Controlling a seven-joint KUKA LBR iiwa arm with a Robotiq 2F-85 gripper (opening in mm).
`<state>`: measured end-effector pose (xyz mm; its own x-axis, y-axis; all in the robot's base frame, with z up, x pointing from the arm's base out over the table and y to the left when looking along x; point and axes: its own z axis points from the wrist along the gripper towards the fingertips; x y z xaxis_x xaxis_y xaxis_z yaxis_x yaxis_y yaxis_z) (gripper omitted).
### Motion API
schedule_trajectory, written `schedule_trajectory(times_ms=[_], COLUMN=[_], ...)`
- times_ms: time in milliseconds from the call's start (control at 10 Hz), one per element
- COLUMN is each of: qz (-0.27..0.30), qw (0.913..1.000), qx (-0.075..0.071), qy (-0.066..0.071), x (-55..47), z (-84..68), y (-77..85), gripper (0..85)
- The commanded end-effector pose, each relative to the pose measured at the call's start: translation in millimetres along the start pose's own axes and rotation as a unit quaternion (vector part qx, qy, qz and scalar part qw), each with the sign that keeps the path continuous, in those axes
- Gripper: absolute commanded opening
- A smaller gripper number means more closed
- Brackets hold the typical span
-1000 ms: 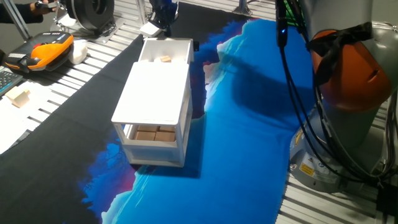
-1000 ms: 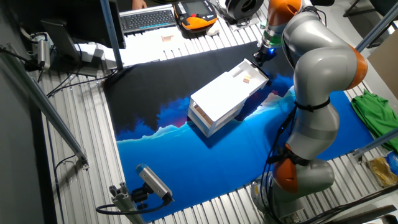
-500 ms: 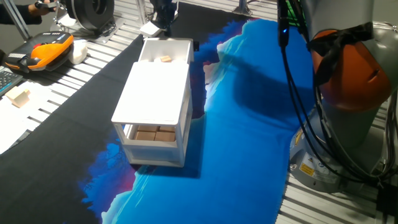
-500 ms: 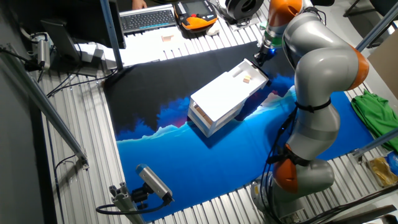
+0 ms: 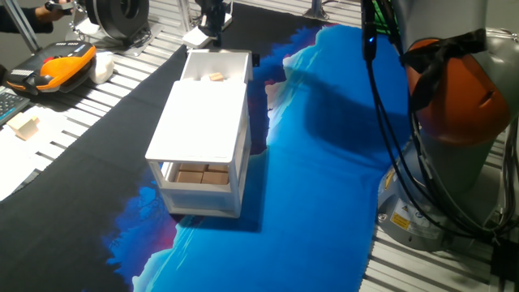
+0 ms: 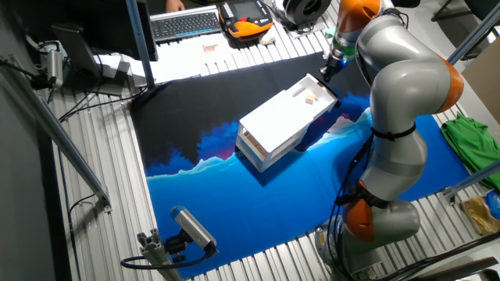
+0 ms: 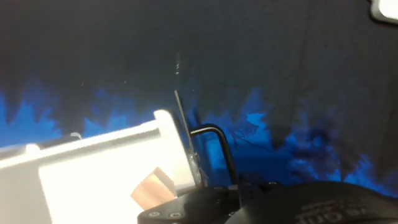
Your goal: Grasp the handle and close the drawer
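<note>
The white cabinet (image 5: 203, 130) stands on the blue and black cloth. Its upper drawer (image 5: 217, 63) is pulled out at the far end, and a tan block (image 5: 215, 78) lies in it. My gripper (image 5: 212, 18) hangs just beyond the drawer's outer end; I cannot tell how its jaws stand. The other fixed view shows the drawer (image 6: 312, 90) and the gripper (image 6: 331, 64) beside its outer end. In the hand view the drawer's white front (image 7: 93, 165) sits at lower left. Its thin black handle (image 7: 210, 134) juts out, apart from the hand's black body (image 7: 286, 202). The fingertips are hidden.
The lower tier holds tan wooden blocks (image 5: 201, 173). An orange and black device (image 5: 69, 65), a white block (image 5: 102, 66) and a wooden piece (image 5: 24, 126) lie on the slatted table at the left. The robot's base (image 5: 454, 122) and its cables stand at the right.
The gripper has turned slightly at the drawer's outer end. The drawer and cabinet have not moved.
</note>
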<state>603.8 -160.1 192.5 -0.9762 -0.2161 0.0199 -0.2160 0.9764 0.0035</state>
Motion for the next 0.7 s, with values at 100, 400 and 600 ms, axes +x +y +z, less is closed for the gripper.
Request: schedule_trajectory(times_ms=[100, 400, 600], qz=[-0.115, -0.115, -0.115], qw=[0.9933, 0.9929, 0.9927], qx=[0.007, 0.019, 0.019], qy=[0.004, 0.023, 0.029], x=[-0.1, -0.5, -1.5], z=[-0.2, -0.7, -1.1], y=[-0.5, -0.3, 0.0], gripper=[0.0, 0.0, 0.0])
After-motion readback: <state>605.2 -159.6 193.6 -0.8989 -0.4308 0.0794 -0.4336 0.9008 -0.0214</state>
